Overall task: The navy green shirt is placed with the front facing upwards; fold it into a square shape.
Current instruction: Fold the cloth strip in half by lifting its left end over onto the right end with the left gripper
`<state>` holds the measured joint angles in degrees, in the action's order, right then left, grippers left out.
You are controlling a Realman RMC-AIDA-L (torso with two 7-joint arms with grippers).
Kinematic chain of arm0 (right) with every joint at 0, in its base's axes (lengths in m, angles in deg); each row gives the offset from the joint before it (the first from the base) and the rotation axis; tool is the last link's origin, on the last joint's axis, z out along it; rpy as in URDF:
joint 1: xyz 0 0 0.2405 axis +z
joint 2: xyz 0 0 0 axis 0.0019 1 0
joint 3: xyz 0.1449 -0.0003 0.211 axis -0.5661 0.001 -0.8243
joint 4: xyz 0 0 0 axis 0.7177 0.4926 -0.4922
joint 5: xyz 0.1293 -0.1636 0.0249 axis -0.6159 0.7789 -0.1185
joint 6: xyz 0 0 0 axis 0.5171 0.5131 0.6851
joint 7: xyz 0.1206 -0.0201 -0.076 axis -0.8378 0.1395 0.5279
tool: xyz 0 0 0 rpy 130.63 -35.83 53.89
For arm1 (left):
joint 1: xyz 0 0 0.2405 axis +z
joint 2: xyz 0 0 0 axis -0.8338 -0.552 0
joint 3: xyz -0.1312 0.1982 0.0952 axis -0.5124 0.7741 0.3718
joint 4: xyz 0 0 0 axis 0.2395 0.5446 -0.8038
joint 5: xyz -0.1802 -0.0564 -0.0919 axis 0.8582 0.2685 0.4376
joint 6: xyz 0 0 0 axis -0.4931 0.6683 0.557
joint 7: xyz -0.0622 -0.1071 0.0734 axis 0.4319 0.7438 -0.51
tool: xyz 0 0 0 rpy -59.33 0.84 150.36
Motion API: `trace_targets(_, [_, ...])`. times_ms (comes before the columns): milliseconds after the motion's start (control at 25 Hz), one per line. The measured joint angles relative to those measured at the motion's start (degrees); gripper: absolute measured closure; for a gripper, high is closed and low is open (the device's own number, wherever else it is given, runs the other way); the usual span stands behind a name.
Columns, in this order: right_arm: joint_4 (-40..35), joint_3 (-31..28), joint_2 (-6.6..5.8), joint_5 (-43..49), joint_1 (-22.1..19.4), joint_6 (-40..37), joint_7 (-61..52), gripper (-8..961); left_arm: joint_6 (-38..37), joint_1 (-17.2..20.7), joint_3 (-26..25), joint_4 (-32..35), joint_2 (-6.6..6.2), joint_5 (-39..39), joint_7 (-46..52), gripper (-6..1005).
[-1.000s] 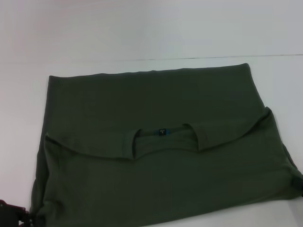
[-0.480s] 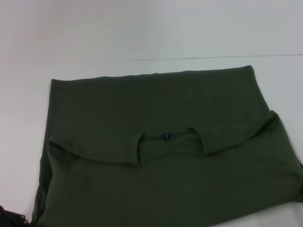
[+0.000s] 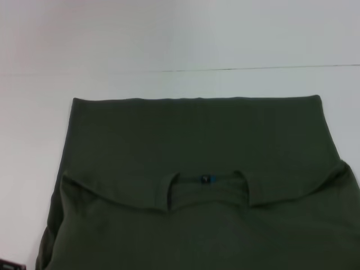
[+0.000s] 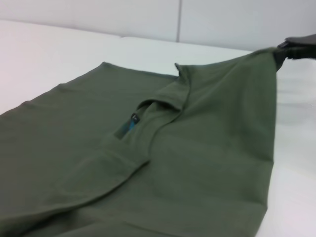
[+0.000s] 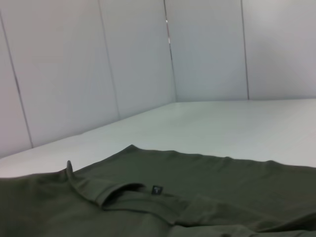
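The navy green shirt (image 3: 191,135) lies spread across the white table (image 3: 28,146), with its round collar and small blue label (image 3: 206,179) facing up near the middle. Its near part runs off the bottom of the head view. In the left wrist view the shirt (image 4: 148,163) has one corner pulled up taut to my right gripper (image 4: 297,48), which is shut on that corner above the table. Only a dark sliver of my left gripper (image 3: 8,265) shows, at the bottom left beside the shirt's near left edge. The right wrist view looks low across the shirt (image 5: 207,197) and collar.
Bare white table surface (image 3: 180,84) stretches beyond the shirt's far edge to a thin seam, with more on the left side. Pale wall panels (image 5: 123,64) stand behind the table.
The whole shirt has slid toward me and a little to the right. Both near corners and my right gripper have dropped out of the bottom of the head view.
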<state>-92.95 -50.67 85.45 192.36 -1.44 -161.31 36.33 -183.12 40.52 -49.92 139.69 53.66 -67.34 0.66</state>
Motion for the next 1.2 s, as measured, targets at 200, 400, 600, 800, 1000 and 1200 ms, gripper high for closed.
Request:
trace_targets(200, [1.4, -0.5, 0.05, 1.5, -1.6, -0.3, 1.1, 887, -3.5, 2.1, -1.0, 1.5, -0.02, -1.1, -1.7, 948])
trace_targets(400, [1.6, -0.8, -0.13, 1.8, -1.2, -0.6, 0.8, 887, -3.9, 1.9, -3.1, 1.9, -0.39, -1.1, -1.6, 947])
trace_targets(600, [1.4, -3.2, -0.32, 1.5, 1.1, -1.5, -2.4, 887, -3.3, 0.6, -6.2, -0.1, -0.78, 1.4, -1.2, 947])
trace_targets(800, [0.7, -6.6, -0.59, 1.7, 4.5, -1.6, -9.1, 887, 1.1, -1.2, -11.0, -4.1, -1.19, 3.7, 0.7, 946])
trace_targets(1000, [0.4, -7.3, -1.29, 1.5, 5.7, -1.6, -11.7, 888, 4.1, -1.4, -13.2, -6.4, -1.17, 7.2, 3.1, 946])
trace_targets(1200, [0.0, -8.5, -2.25, 1.3, 7.9, -2.2, -14.8, 888, 5.1, -2.1, -13.6, -8.3, -0.87, 11.1, 4.5, 945])
